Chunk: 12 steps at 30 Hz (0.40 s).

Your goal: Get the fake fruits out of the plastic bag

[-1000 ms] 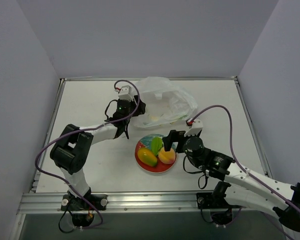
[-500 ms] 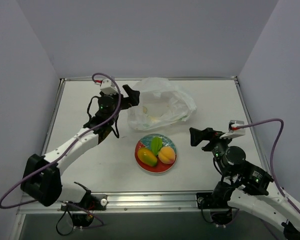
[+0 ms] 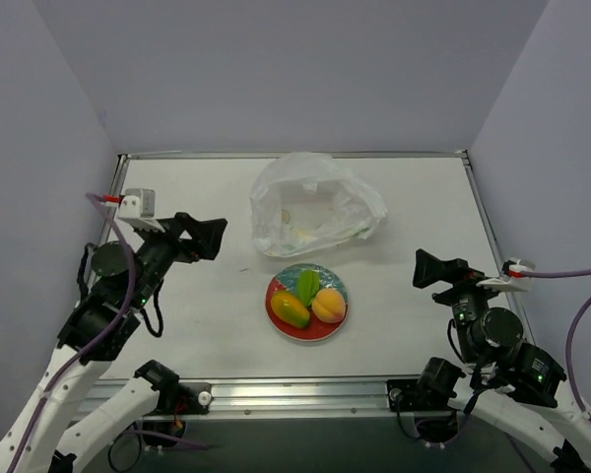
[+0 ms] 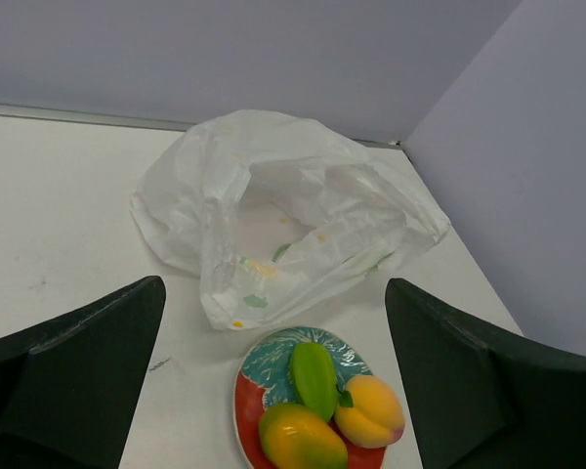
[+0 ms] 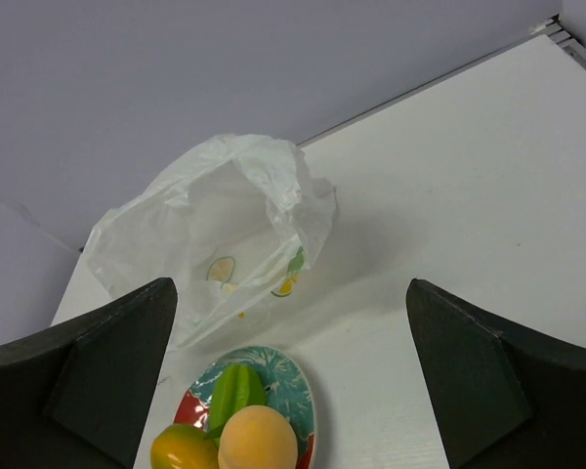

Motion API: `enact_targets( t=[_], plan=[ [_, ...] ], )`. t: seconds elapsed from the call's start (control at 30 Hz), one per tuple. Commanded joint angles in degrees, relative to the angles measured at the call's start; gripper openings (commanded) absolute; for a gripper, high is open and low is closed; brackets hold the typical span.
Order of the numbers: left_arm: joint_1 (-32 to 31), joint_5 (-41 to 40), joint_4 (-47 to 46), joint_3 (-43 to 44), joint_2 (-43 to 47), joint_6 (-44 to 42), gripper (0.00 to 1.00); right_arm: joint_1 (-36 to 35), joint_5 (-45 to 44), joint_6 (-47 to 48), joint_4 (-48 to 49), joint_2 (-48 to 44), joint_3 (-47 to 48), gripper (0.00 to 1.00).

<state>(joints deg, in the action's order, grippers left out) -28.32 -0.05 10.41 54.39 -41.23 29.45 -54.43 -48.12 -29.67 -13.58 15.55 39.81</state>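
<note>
Whole left tool [image 3: 215, 236], right tool [image 3: 424, 267]: overhead only

Soft, even, bright light. A faint shadow lies just beside the bag [image 5: 215, 234]. The fruits [image 4: 313, 381] near it carry small glints. Wrist views blur the dark fingers [image 4: 78, 371]; the bag is sharp.

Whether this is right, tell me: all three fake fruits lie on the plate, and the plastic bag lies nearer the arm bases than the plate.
Wrong: the top external view shows the plastic bag lying farther from the arm bases than the plate, not nearer. All three fake fruits do lie on the plate.
</note>
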Motion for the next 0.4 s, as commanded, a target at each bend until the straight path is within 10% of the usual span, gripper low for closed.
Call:
enact_targets(
  t=[0.0, 0.37],
  plan=[
    [0.5, -2.0, 10.6, 5.2, 4.6, -5.2, 0.94, -0.2, -6.3, -2.2, 0.0, -1.8, 0.6, 1.0],
    [0.5, 2.3, 13.0, 3.5, 1.3, -7.8, 0.94, -0.3, -8.4, -4.3, -0.1, 1.4, -0.4, 1.0]
  ],
)
